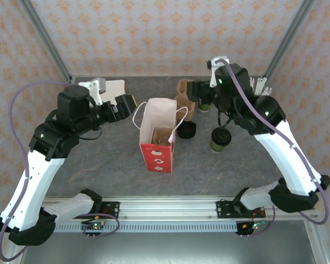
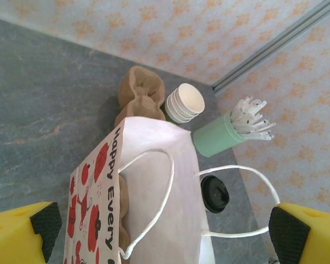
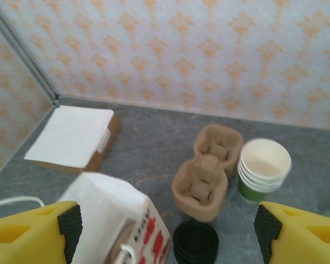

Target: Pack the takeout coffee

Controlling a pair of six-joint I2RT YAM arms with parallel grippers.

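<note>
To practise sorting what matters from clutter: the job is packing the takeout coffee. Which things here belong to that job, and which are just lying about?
Belong to the job:
- takeout coffee
- paper bag

Just lying about:
- stack of lidless cups
- cardboard cup carrier
- black lids
- white napkins
- holder of white sticks
</note>
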